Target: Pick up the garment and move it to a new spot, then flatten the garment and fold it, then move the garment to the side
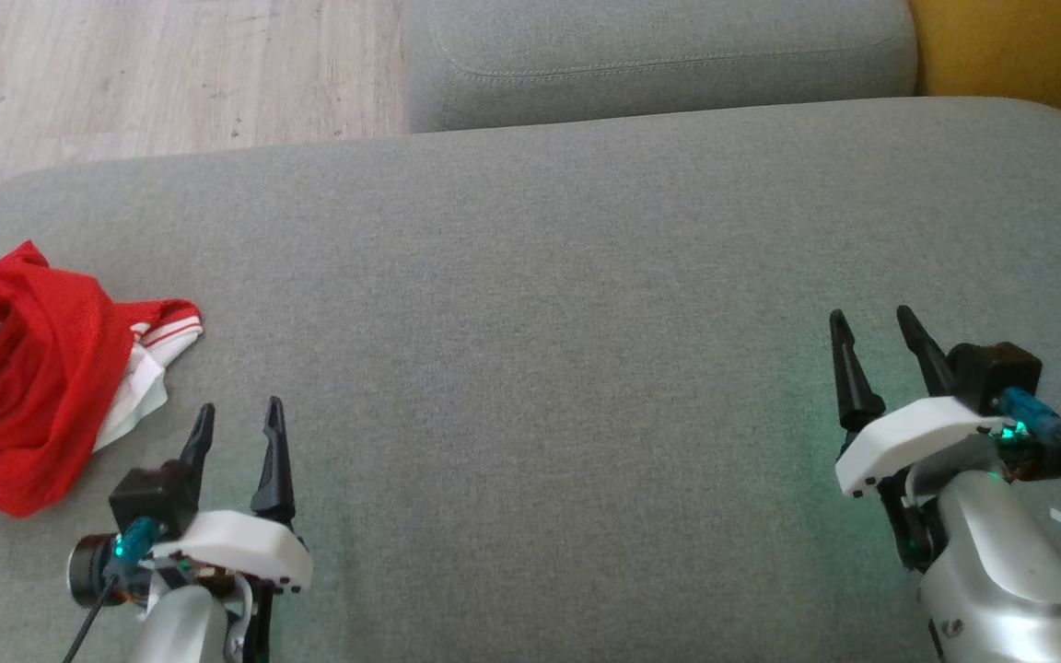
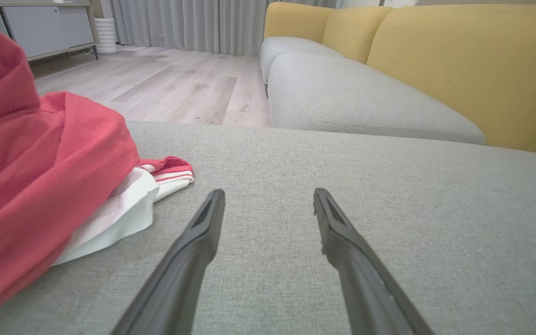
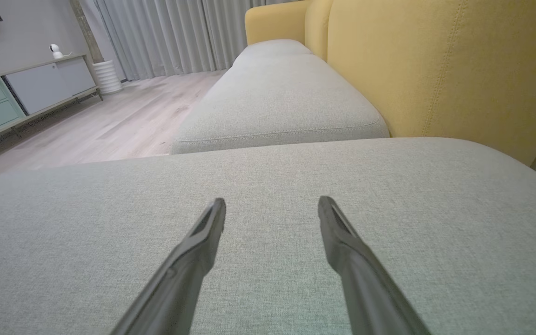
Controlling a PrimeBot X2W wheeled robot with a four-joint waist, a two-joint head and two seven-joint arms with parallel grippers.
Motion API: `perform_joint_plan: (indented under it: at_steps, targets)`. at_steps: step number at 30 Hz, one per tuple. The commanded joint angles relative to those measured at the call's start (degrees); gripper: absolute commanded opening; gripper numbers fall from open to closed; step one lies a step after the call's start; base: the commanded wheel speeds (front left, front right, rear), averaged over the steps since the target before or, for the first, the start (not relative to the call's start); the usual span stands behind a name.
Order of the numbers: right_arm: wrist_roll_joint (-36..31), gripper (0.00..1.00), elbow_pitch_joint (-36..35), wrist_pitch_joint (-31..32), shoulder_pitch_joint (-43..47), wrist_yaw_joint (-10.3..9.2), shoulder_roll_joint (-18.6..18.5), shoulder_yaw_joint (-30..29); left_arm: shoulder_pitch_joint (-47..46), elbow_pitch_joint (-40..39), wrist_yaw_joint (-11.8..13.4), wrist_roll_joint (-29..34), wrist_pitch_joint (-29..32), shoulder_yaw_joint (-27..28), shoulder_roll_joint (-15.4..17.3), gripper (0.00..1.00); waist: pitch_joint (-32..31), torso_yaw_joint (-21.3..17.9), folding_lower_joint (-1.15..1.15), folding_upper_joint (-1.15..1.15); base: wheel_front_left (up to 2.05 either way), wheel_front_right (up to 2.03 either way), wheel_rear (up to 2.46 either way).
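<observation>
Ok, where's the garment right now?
The garment lies crumpled at the far left of the head view, on the grey cushion, just left of the open left gripper and apart from it.

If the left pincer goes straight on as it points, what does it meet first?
Likely bare grey cushion: the left pincer, open, points past the red garment, which lies to its left. Depth is hard to judge.
</observation>
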Motion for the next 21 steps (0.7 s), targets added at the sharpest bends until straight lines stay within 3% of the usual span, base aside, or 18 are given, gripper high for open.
perform_joint_plan:
  at_steps: [1, 12, 21]
  targets:
    - [-1.7, 1.0, -1.09, -0.98, -2.39, -0.04, 0.4, 0.77, -1.91, -1.11, 0.44, 1.53, -0.9, 2.3, 0.77, 1.0, -0.02, 0.0, 0.0, 0.0, 0.0, 0.0, 0.0]
    - [-9.08, 1.0, 0.3, -2.84, -0.87, -0.04, 1.42, -0.26, -0.29, -0.46, 0.67, 9.24, -2.78, 5.4, -0.89, 1.0, -0.22, -0.14, 0.0, 0.0, 0.0, 0.0, 0.0]
    - [-9.08, 1.0, 0.12, -2.87, -0.34, -0.04, 1.8, -0.15, 0.76, -0.54, 0.03, 10.62, -2.81, 7.17, -1.47, 1.0, -0.16, 1.5, 0.0, 0.0, 0.0, 0.0, 0.0]
